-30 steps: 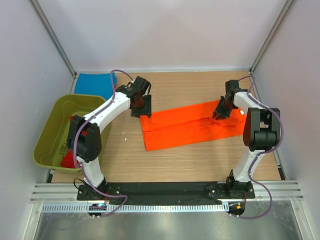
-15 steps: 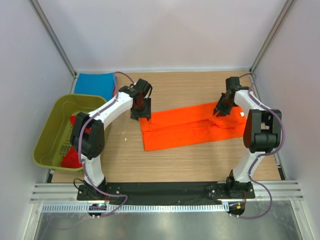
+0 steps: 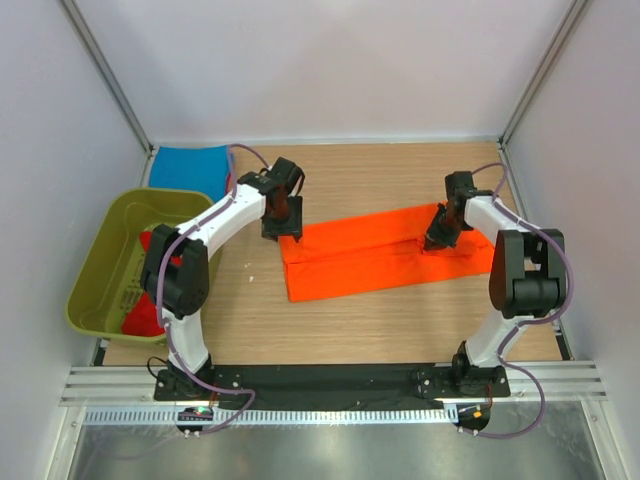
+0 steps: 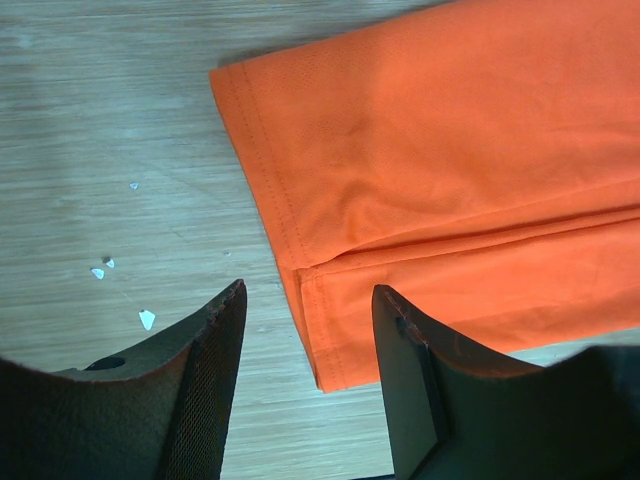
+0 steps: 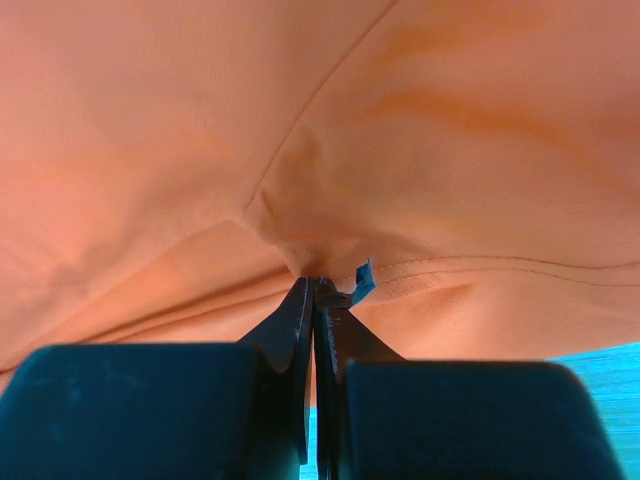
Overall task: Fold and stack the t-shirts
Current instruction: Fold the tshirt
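Observation:
The orange t-shirt (image 3: pixel 385 250) lies folded into a long strip across the middle of the table. My left gripper (image 3: pixel 281 228) is open and empty just above the strip's far left corner; the left wrist view shows that hemmed corner (image 4: pixel 330 300) beyond the spread fingers. My right gripper (image 3: pixel 436 237) is shut on a pinch of the orange cloth (image 5: pixel 310 250) near the right part of the strip, beside a small white label (image 5: pixel 364 281). A blue t-shirt (image 3: pixel 190 166) lies folded at the far left. Red t-shirts (image 3: pixel 150 300) lie in the tub.
An olive-green plastic tub (image 3: pixel 100 262) stands at the left edge of the table. A few small white specks (image 4: pixel 145 319) lie on the wood left of the orange corner. White enclosure walls surround the table.
My right gripper has moved slightly nearer over the orange strip. My left gripper has stayed nearly in place.

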